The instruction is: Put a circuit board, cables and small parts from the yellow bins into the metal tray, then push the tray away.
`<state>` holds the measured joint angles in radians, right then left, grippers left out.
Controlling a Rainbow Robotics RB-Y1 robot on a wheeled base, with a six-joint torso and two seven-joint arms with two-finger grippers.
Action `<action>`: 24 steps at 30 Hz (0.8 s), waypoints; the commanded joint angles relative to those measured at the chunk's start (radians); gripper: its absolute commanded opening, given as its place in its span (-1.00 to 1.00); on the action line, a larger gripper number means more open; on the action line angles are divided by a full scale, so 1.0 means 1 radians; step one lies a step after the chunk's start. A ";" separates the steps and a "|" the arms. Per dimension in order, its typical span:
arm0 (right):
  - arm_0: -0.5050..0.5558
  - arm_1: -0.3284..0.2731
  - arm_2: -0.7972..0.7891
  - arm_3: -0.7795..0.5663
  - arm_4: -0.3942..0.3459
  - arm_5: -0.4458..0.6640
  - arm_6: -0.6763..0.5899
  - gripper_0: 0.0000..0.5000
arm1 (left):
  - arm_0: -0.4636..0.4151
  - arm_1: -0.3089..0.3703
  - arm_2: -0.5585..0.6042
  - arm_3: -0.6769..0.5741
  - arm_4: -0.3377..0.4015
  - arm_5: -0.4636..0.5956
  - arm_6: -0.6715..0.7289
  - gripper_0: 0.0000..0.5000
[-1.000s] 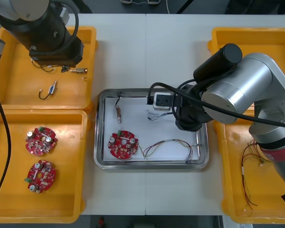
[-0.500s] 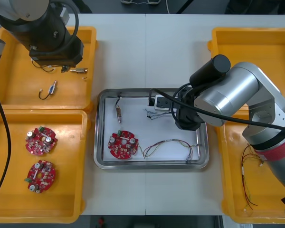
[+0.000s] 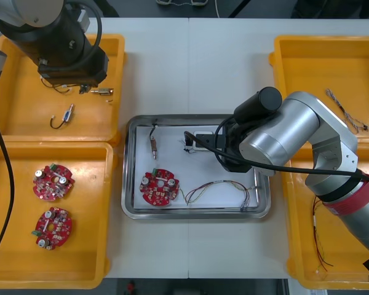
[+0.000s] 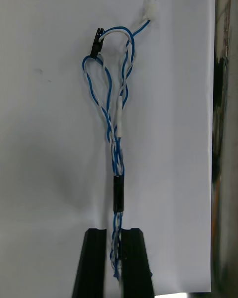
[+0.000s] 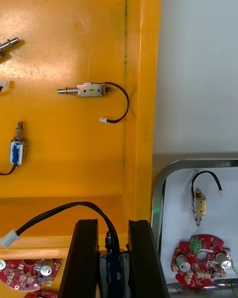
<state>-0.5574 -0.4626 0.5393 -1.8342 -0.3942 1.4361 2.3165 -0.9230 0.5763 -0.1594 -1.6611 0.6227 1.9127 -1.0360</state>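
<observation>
Right gripper [image 4: 115, 233] is low over the shiny metal tray with a white inside [image 3: 197, 214], at its far middle. Fingers are nearly together, pinched on one end of the twisted blue and white cable [image 4: 116, 129]. The rest of that cable runs straight out from the fingertips, loops lying flat on the white liner, its black and white plugs at the far end, toward the tray's middle.

Also in the tray:
- round red circuit board [image 3: 159, 186], near left corner
- small metal part with a black lead [image 3: 153, 142], beyond the board
- thin red and yellow cable [image 3: 221, 186], just right of the board

Left gripper [image 5: 113, 223] hangs over the far left yellow plastic bin [image 3: 24, 117], near its inner wall. Fingers are clamped on a small dark metal part [image 5: 113, 270]; its black cable arcs away to a white plug.
</observation>
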 commanded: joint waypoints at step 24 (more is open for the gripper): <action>0.005 0.002 -0.144 -0.171 -0.037 0.244 0.024 1.00 | -0.028 -0.004 0.031 -0.034 0.008 0.007 0.108 -0.99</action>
<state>-0.5573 -0.4626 0.4563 -1.9344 -0.4090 1.6325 2.3383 -0.9230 0.5763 -0.1594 -1.6611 0.6227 1.9127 -1.0359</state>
